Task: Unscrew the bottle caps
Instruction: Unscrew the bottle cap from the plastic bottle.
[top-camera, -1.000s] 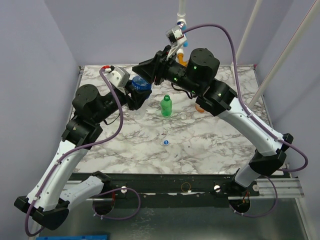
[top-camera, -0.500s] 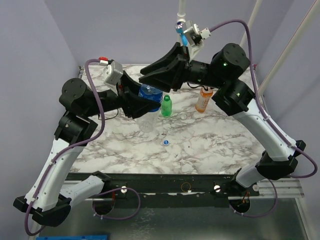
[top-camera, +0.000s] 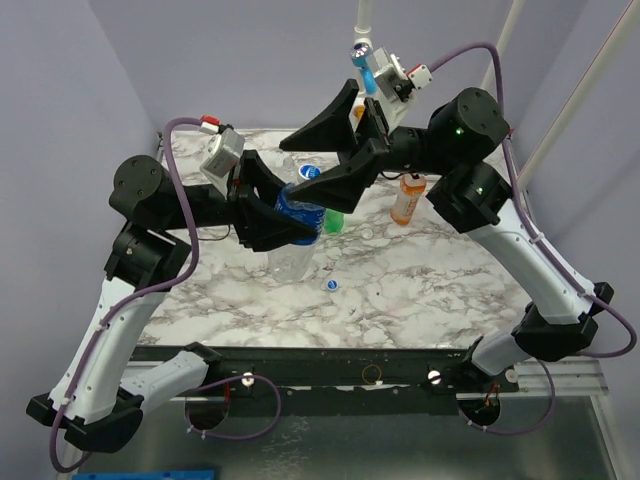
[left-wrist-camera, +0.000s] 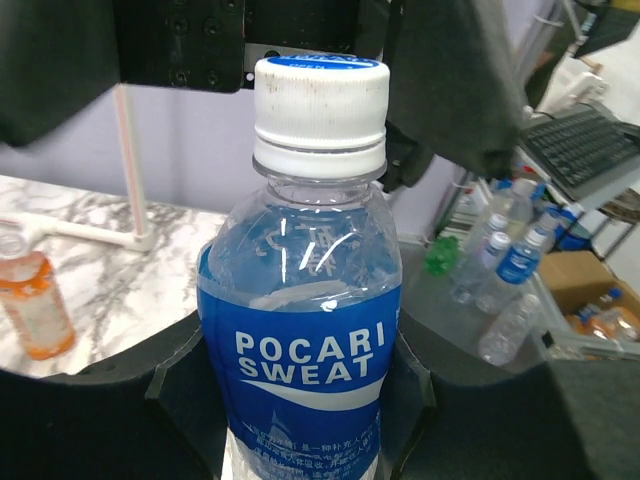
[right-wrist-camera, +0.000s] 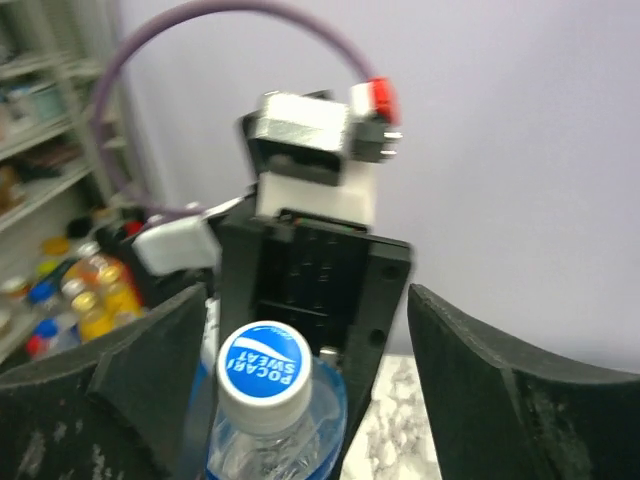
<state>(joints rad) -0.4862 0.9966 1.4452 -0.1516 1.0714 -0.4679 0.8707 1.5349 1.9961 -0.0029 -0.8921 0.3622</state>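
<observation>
Top external: my left gripper (top-camera: 295, 225) clamps the clear plastic bottle with the blue label (top-camera: 290, 262); my right gripper (top-camera: 295, 170) has its jaws apart on either side of the white, blue-topped screw cap (top-camera: 310, 172). Left wrist: the cap sits fully down on the neck above my fingers (left-wrist-camera: 100, 420), slightly scuffed, but I judge unscrewing already begun here. Right wrist: the cap lies between my spread fingers, just let go between twists.

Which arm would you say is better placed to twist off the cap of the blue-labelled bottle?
The right. The left gripper is clamped around the body of the bottle, steadying it, while the right gripper is open, its jaws standing either side of the cap, ready to close.
</observation>
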